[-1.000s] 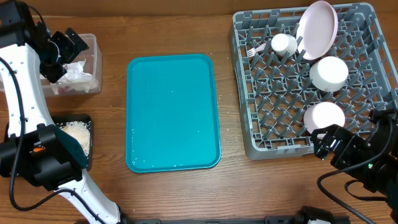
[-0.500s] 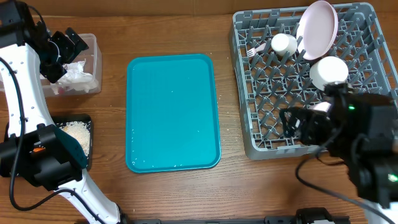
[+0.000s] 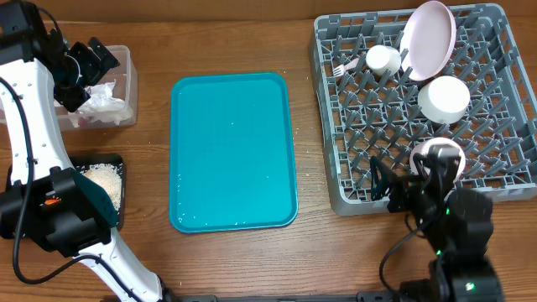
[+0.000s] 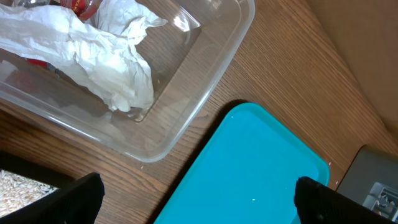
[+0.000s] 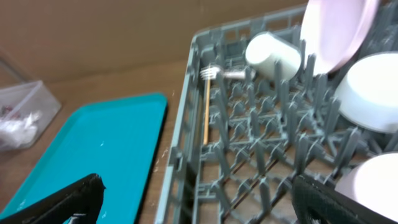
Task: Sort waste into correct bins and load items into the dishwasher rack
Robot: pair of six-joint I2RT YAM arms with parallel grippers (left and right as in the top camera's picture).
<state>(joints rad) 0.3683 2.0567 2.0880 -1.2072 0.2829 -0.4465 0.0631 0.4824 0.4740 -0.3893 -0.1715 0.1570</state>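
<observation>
The grey dishwasher rack holds a pink plate, a cup, a pale fork and two bowls, one mid-rack and one near the front. My right gripper hovers open over the rack's front edge, nothing between its fingers; its view shows the cup and plate. My left gripper is open and empty above the clear tub, which holds crumpled napkins and a red wrapper. The black tray holds rice.
A teal serving tray lies between the bins and the rack, with a few specks on it. The left arm's white links run down the table's left side. The right arm's base sits at the front right.
The right arm has swung from the rack's front right corner leftward to its front edge. The left arm and all dishes have stayed put.
</observation>
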